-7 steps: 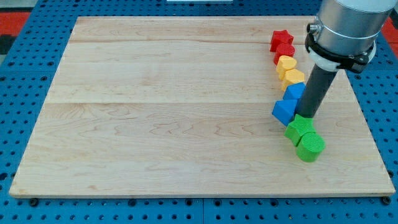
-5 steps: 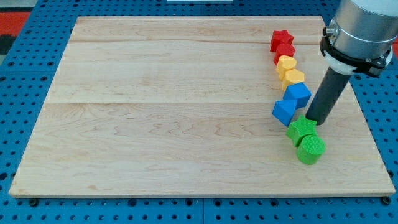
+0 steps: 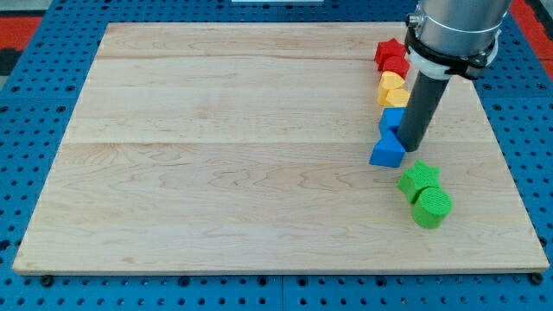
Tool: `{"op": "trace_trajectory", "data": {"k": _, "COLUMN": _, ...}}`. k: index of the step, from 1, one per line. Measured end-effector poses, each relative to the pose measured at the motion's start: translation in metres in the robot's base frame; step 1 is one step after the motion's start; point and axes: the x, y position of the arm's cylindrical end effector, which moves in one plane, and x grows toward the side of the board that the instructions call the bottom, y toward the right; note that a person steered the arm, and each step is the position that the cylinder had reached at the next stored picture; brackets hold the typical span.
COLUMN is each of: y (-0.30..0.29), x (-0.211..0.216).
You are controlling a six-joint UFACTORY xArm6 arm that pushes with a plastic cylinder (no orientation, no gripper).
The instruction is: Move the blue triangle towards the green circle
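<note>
step: lining up behind blue triangle (image 3: 387,152) | my tip (image 3: 409,146) touching its upper-right edge, blue cube (image 3: 391,119) partly hidden behind rod | no jaws on rig | green circle (image 3: 431,207) near, lower right, past green star (image 3: 419,179) | next: shift to triangle's upper-left, push down-right

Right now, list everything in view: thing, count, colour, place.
Board: one, pale wood, fills the view's middle.
Pegboard: one, blue, under the board.
Red blocks: two, view's top right.
Yellow blocks: two, below the red.
Blue block: one, partly behind the rod.
Blue triangle: one, below it.
Green block: one, right of the triangle.
Green circle: one, touching the green block.
My tip: one, dark, at the triangle's right edge.
</note>
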Motion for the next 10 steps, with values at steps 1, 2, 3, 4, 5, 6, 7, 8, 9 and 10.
{"op": "trace_trajectory", "data": {"k": 1, "y": -0.023, "x": -0.009}}
{"op": "trace_trajectory", "data": {"k": 2, "y": -0.042, "x": -0.011}}
{"op": "trace_trajectory", "data": {"k": 3, "y": -0.044, "x": 0.005}}
{"op": "trace_trajectory", "data": {"k": 4, "y": -0.049, "x": 0.023}}
{"op": "trace_trajectory", "data": {"k": 5, "y": -0.074, "x": 0.023}}
{"op": "trace_trajectory", "data": {"k": 6, "y": -0.094, "x": 0.015}}
{"op": "trace_trajectory", "data": {"k": 7, "y": -0.097, "x": 0.032}}
{"op": "trace_trajectory", "data": {"k": 8, "y": -0.094, "x": 0.061}}
{"op": "trace_trajectory", "data": {"k": 9, "y": -0.094, "x": 0.079}}
{"op": "trace_trajectory", "data": {"k": 10, "y": -0.090, "x": 0.079}}
